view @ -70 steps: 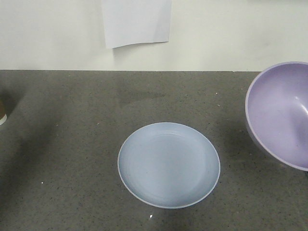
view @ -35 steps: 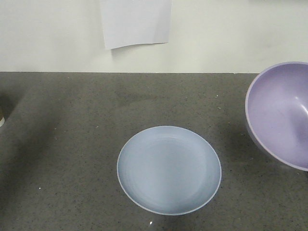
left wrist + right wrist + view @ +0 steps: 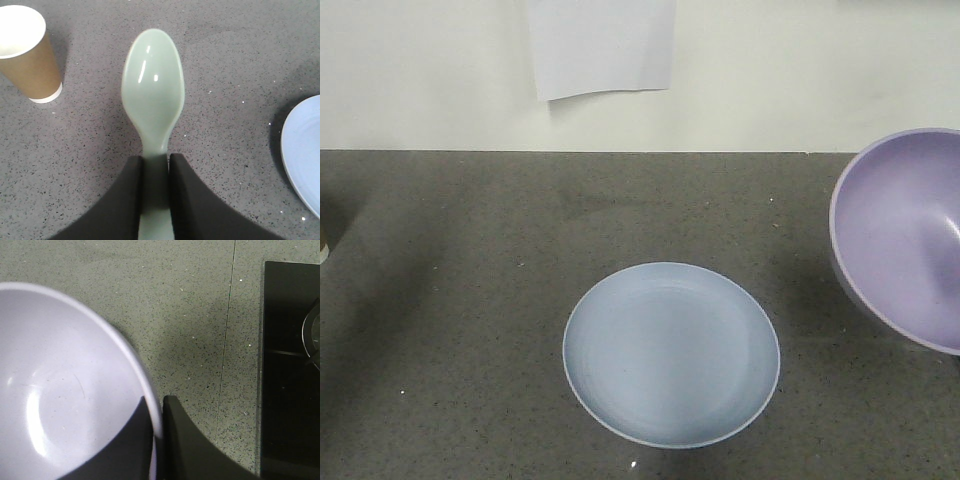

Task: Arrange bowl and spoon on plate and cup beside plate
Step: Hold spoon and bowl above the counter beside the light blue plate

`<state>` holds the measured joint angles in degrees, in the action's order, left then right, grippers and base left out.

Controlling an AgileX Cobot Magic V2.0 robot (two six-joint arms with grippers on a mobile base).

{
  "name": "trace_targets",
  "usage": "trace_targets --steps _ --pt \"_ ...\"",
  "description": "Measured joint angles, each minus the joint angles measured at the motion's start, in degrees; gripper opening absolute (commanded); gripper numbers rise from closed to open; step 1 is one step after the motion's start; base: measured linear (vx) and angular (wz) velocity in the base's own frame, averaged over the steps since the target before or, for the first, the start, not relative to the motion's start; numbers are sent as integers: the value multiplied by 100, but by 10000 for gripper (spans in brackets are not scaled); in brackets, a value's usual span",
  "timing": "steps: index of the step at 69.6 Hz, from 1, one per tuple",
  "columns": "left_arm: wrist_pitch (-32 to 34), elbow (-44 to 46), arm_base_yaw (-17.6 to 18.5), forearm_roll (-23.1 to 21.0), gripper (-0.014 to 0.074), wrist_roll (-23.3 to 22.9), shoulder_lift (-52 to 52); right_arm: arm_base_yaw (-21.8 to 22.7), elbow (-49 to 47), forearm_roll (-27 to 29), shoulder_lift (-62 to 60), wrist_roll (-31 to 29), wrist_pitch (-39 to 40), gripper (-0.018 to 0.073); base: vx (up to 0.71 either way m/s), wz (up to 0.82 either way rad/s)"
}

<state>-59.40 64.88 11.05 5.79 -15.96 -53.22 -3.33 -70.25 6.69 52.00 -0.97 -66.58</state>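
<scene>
On the dark grey speckled bench [image 3: 440, 330], the round, shallow pale blue plate [image 3: 670, 355] lies flat near the middle, with nothing on it. To its right, well apart from it, the smooth lavender-purple plastic bowl [image 3: 905, 235] hangs tilted at the edge of the front view, its opening turned toward the camera. The right pincer [image 3: 157, 402] is clamped on the bowl's rim, one finger inside and one outside. In the left wrist view, the tall brown paper cup [image 3: 27, 55] with a white inside stands upright on the bench. Between it and the plate's edge, the left pincer [image 3: 155, 160] grips the handle of the small pale mint-green plastic spoon [image 3: 152, 95], scoop pointing away.
</scene>
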Motion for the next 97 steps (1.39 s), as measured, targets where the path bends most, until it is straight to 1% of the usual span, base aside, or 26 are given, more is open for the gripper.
trace_targets --steps 97 --pt "0 0 0 0 -6 0 0 0 0 0 0 0 0 -6 0 0"
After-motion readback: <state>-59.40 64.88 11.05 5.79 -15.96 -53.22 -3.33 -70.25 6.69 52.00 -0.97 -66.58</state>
